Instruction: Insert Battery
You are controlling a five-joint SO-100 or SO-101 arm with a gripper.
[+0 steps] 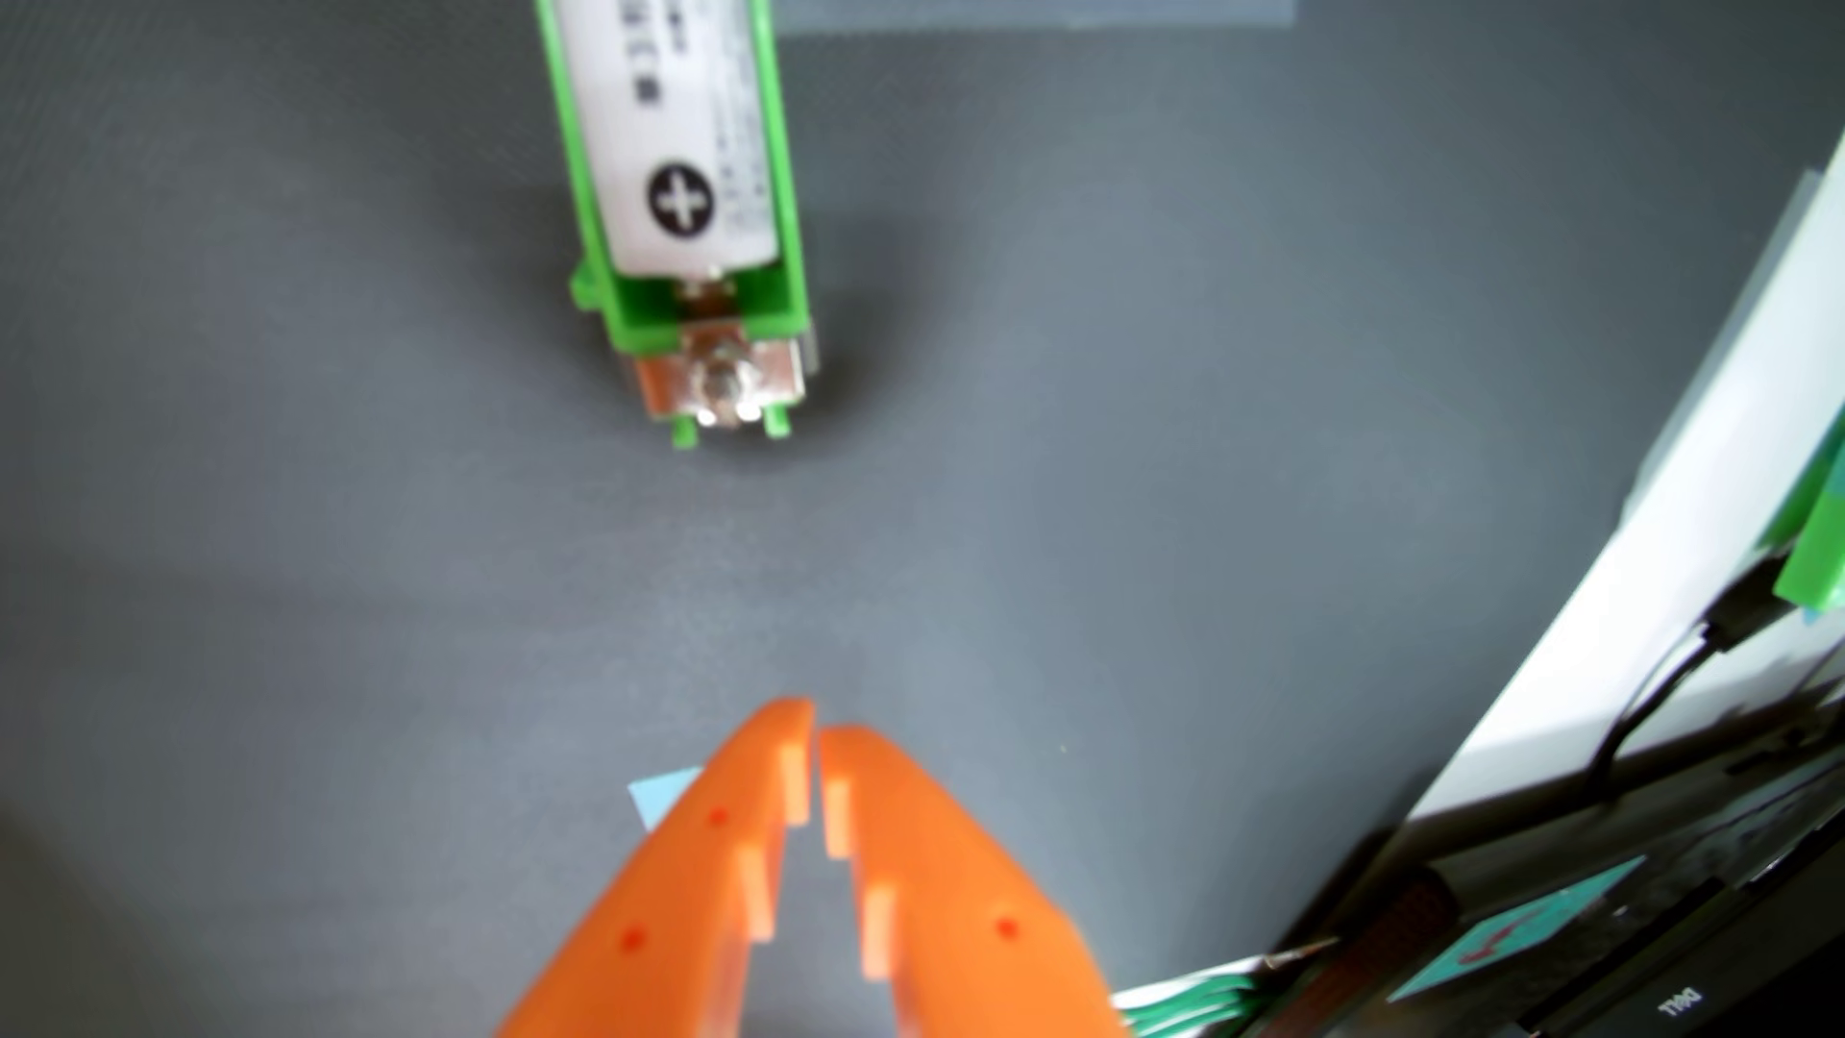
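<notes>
From the wrist view, my gripper (pixel 817 734) sits at six o'clock, its orange tips nearly touching and holding nothing. The battery (pixel 679 130) lies toward twelve o'clock, well apart from the tips, already seated in the green holder (pixel 699 324) on the grey mat (pixel 1198 449). Its long axis runs roughly twelve to six, plus end toward me. I judge the insertion done or nearly so.
</notes>
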